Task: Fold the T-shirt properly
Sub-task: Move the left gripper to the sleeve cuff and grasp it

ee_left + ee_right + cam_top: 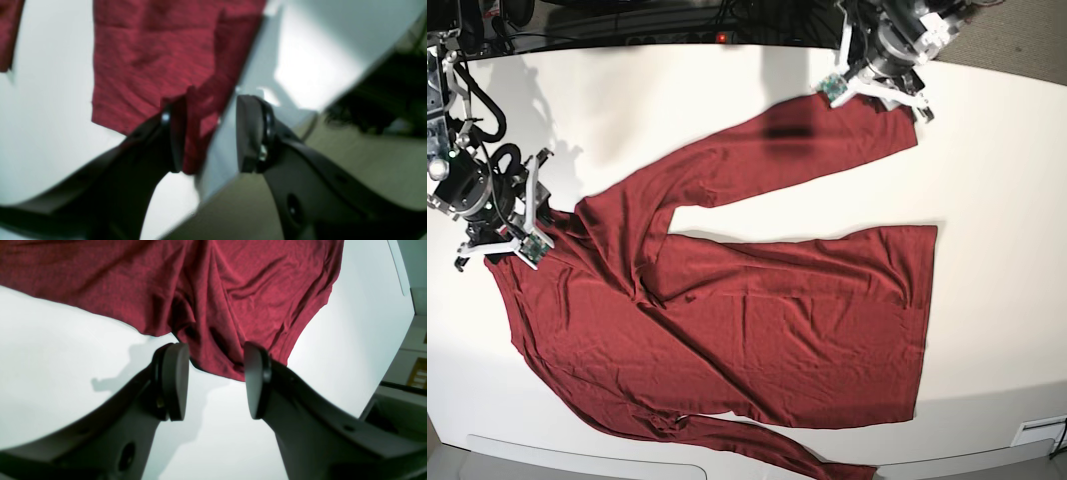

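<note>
The maroon long-sleeved T-shirt (pixel 767 320) lies spread and wrinkled on the white table (pixel 997 180), hem toward the right. One sleeve (pixel 757 150) stretches up to the far right, and the other runs along the near edge. My left gripper (pixel 877 95) hovers at that far sleeve's cuff. In the left wrist view the left gripper (pixel 210 113) is open, and the cuff (pixel 156 66) hangs against one finger with a gap to the other. My right gripper (pixel 215 360) is open at the shirt's shoulder end (pixel 217 306), with the cloth edge lying between its fingertips.
The table's far edge runs just behind the left arm, with dark cables (pixel 627 25) beyond it. The right arm's base (pixel 457 180) stands at the left edge. A white fitting (pixel 1037 432) sits at the near right corner. Bare table (pixel 1007 330) lies right of the hem.
</note>
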Action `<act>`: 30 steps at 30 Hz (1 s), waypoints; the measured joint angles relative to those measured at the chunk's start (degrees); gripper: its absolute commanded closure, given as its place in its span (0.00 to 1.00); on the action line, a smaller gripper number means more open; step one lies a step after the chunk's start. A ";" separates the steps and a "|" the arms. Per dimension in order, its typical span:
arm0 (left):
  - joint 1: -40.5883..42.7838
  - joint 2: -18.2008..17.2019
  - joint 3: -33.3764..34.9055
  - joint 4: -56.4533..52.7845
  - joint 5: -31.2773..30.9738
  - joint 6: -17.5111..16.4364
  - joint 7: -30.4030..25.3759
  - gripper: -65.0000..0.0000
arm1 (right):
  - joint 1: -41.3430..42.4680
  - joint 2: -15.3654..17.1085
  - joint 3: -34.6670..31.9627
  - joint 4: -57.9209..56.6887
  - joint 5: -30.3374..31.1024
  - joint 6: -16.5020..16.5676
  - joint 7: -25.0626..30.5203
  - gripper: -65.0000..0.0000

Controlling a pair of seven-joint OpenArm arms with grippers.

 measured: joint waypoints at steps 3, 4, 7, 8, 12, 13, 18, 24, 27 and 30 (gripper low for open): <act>-0.33 0.17 -2.71 -2.12 -2.05 0.28 -2.64 0.63 | -0.02 0.04 0.00 0.00 1.46 0.00 -0.17 0.59; -0.31 0.20 -3.45 -2.47 -3.45 0.31 -2.91 0.63 | -0.02 0.00 0.00 0.00 2.19 0.00 -0.48 0.59; -0.50 0.28 -4.44 -2.89 -5.66 -1.33 -2.60 0.63 | -0.02 0.02 0.00 0.00 2.73 -0.02 -0.50 0.59; -0.61 0.24 -4.44 -2.89 -6.45 -1.81 -2.51 0.63 | 0.00 0.02 0.00 0.00 2.73 0.00 -0.50 0.59; -0.59 0.26 -4.57 -3.26 -8.50 -4.70 -2.93 0.98 | -0.02 0.02 0.00 0.00 2.73 0.00 -0.83 0.59; -0.57 0.31 -4.46 -3.32 -8.41 -4.92 -2.95 1.00 | -0.02 0.02 0.00 0.00 2.73 0.00 -0.92 0.59; -0.46 0.28 -4.37 -3.32 -7.65 -4.83 -3.19 1.00 | -0.02 0.02 0.00 0.00 2.73 -0.02 -1.14 0.58; -0.46 0.31 -4.35 -3.32 -6.82 -4.87 -3.19 1.00 | 0.11 0.02 0.00 -4.83 2.64 0.07 2.47 0.41; -0.46 0.31 -4.37 -3.32 -6.80 -4.87 -3.19 1.00 | -0.02 0.02 0.00 -8.20 2.16 0.00 5.29 0.35; -0.46 0.31 -4.37 -3.32 -6.82 -4.87 -3.23 1.00 | -0.02 -0.20 0.00 -10.25 -1.60 -0.04 8.83 0.35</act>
